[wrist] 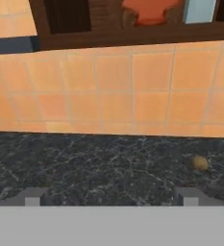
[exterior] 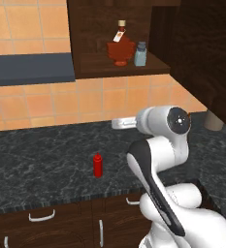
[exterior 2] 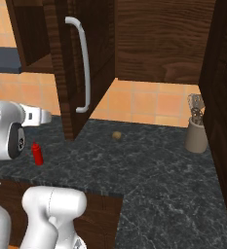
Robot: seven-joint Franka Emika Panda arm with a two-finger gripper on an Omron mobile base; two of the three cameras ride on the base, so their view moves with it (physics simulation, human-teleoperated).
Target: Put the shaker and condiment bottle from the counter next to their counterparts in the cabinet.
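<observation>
The slim red condiment bottle [exterior: 98,165] [exterior 2: 37,153] stands upright near the front edge of the black marbled counter [exterior: 37,160], alone and untouched. In the open cabinet [exterior: 92,29], the red-brown flask [exterior: 120,47] [wrist: 149,10] and a pale blue grey-capped shaker [exterior: 140,54] [wrist: 199,9] sit side by side on the shelf. The counter's own shaker is out of view. My gripper [wrist: 111,197] is open and holds nothing. It hangs above the counter to the right of the bottle and faces the tiled wall below the shelf.
The cabinet door [exterior 2: 81,63] stands swung open over the counter, its silver handle toward me. A small brown round thing [exterior 2: 117,135] [wrist: 199,163] lies by the wall. A utensil holder [exterior 2: 197,133] stands far right. A dark hood [exterior: 29,69] projects at the left.
</observation>
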